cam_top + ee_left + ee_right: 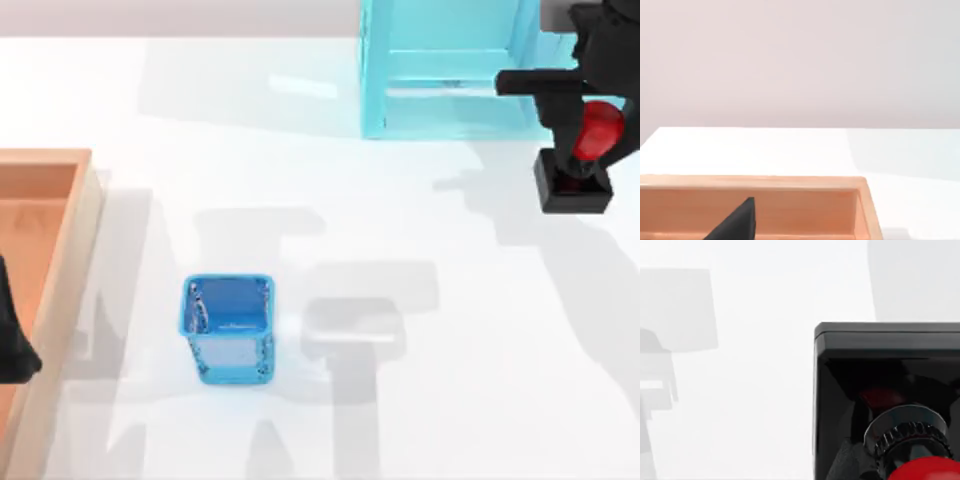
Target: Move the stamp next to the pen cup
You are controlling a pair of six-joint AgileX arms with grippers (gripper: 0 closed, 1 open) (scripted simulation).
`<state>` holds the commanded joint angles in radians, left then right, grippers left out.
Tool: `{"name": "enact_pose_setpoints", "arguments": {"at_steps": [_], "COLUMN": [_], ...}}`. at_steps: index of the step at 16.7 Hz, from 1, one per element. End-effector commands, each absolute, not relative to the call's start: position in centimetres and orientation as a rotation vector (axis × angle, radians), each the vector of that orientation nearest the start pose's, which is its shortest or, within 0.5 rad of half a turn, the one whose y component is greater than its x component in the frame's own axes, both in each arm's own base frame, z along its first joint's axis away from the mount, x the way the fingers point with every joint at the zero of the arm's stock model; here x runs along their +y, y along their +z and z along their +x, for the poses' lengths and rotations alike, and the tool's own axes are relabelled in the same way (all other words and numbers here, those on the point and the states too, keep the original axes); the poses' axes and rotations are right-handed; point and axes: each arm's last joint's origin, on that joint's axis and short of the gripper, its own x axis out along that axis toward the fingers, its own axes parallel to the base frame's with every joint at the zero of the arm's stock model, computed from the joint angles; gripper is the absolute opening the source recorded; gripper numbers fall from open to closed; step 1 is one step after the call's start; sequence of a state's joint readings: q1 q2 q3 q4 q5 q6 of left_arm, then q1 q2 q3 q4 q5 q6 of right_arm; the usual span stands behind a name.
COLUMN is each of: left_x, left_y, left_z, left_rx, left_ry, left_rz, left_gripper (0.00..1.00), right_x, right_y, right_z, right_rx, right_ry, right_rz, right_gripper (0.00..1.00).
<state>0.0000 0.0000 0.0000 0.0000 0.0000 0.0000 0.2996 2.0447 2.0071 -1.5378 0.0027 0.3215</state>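
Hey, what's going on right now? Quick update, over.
Right tool at the stamp's red knob, far right, grip unclear. Left arm parked over wooden tray. Pen cup across the table; path between looks open.

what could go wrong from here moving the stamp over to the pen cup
1. The right end effector is at the stamp by its round red knob; that glossy handle might slip or let the block swing.
2. The stamp is at the table's far right beside the cyan shelf unit, so a sideways move could clip it.
3. The pen cup looks light; setting down too close might nudge or tip it.
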Motion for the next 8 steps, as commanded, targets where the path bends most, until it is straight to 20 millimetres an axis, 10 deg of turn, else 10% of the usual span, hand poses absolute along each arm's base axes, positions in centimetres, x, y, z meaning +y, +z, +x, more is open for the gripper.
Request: {"name": "enact_pose_setpoints", "arguments": {"at_steps": [8], "left_x": [-0.1], "left_y": [16.0], "left_z": [10.6], "left_rx": [0.000], "left_ry": [0.000], "left_rz": [0.000], "left_gripper": [1.00], "right_x": [24.7], "right_y": [25.7], "right_z": [32.7], "right_rx": [1.518], "right_ry": [-0.023], "right_rz": [-0.008], "right_gripper": [0.00]}}
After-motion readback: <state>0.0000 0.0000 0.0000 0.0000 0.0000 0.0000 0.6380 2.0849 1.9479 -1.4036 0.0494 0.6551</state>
